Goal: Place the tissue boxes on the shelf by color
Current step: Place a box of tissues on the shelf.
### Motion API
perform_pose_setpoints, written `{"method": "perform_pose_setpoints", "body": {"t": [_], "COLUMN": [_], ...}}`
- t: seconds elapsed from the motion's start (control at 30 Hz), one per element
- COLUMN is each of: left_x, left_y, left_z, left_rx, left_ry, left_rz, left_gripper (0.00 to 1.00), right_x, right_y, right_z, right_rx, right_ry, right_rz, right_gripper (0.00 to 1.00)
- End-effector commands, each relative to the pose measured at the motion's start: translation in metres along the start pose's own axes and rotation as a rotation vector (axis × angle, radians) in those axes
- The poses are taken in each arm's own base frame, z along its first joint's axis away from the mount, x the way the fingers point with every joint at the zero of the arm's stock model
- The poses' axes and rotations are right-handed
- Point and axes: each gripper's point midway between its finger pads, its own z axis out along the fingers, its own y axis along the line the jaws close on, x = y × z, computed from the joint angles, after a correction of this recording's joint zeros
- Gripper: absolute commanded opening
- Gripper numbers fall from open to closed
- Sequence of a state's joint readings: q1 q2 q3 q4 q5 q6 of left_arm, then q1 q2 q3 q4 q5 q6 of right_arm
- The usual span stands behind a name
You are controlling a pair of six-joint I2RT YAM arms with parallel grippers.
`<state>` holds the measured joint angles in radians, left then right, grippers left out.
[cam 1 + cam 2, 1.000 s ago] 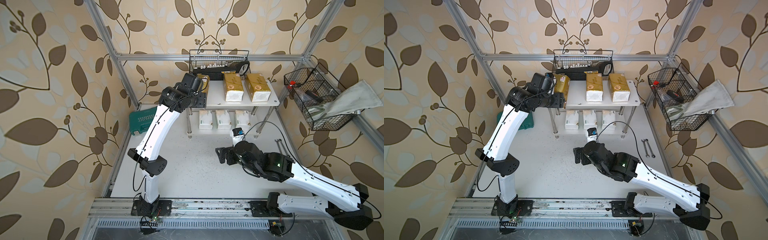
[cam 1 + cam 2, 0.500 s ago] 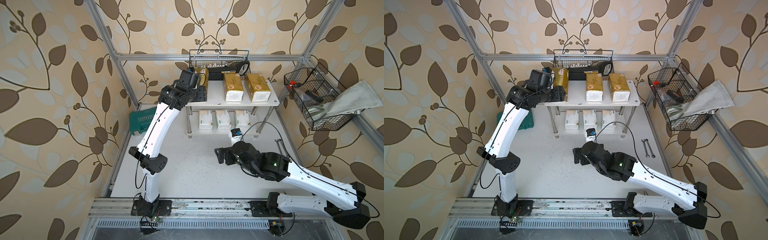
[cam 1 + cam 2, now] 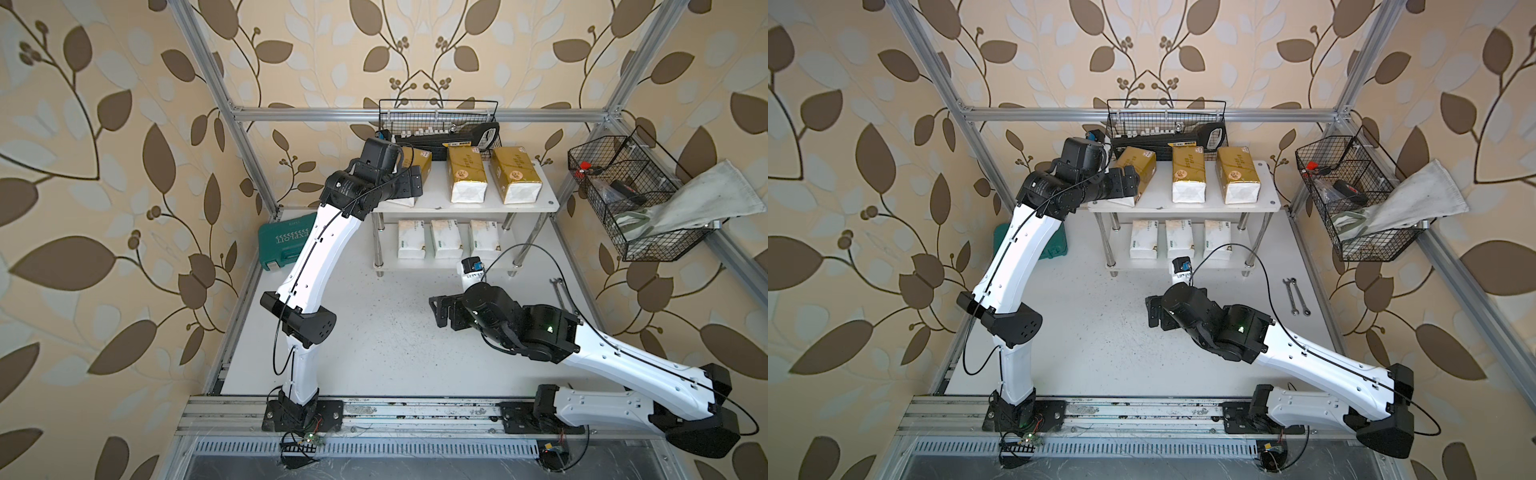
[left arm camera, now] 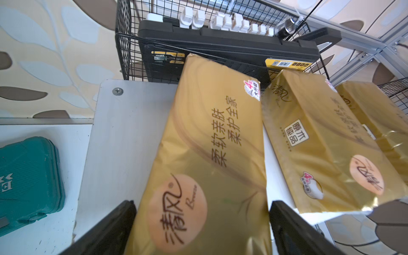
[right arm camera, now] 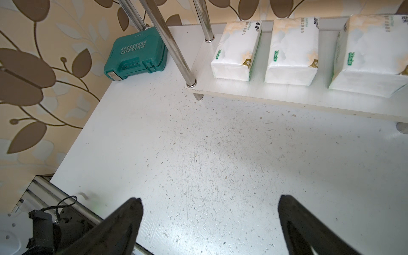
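Nearest me, my right gripper (image 5: 210, 199) hung low over the bare table (image 5: 198, 143), jaws spread wide and holding nothing. I judged it parked there to stay clear of my other arm, since no pack lay on the table for it to fetch.

Just beyond stood the shelf (image 3: 494, 203). On its lower board the three white packs (image 3: 446, 245) sat side by side, ends toward me, small gaps between them: one colour to one tier, as the job asked. On the top board two gold packs (image 3: 466, 176) lay the same way, a little apart. The third gold pack (image 4: 209, 143) lay at that board's left end, askew, its far end slanting toward its neighbour and its near end close to the front edge.

My left gripper (image 4: 202, 202) was at that near end, jaws wide, one finger on either side of the pack. Whether they brushed the wrapper I could not tell, but nothing showed it pinched, and the board seemed to carry its weight. To my mind the sorting was all but done. Only that crooked pack might want squaring, and I would need to back out straight so as not to drag it off.

Behind the shelf hung the basket (image 4: 123, 55), and on the table to the left lay the case (image 3: 286, 245), neither part of the job.
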<state>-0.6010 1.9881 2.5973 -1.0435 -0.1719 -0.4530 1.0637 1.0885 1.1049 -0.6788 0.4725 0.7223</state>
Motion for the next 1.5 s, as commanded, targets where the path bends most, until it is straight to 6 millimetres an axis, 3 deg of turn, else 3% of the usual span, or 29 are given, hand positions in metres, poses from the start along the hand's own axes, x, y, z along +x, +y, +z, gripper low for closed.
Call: {"method": "perform_pose_setpoints", "body": {"t": [0.0,0.37,0.8,1.17,1.47], "left_x": [-0.024,-0.008,-0.008,-0.032,-0.014], "left_y": [-0.010,-0.036,-0.032,0.005,0.002], "left_z": [-0.029,-0.034,-0.031,-0.071,-0.094], "left_rx": [0.077,0.192,0.166,0.000,0.077], "left_ry": [-0.080,-0.029,-0.035,-0.155,-0.122], "left_rz": [-0.037,-0.068,-0.048,0.048,0.019], "left_gripper": [0.99,0.99,0.99,0.99,0.99], "right_x": [0.003,0.006,0.006,-0.005,-0.019], "right_y": [-0.008,-0.007,-0.011,-0.020,-0.038], "right_z": [0.002,0.005,0.002,-0.012,-0.031], "right_rx": [0.030,0.032,0.039,0.059,0.111], "right_ry": [-0.003,0.007,0.004,-0.035,-0.089], "right_rz": [0.007,0.006,0.004,0.004,-0.010], "right_gripper": [0.99,0.99,0.99,0.99,0.99]}}
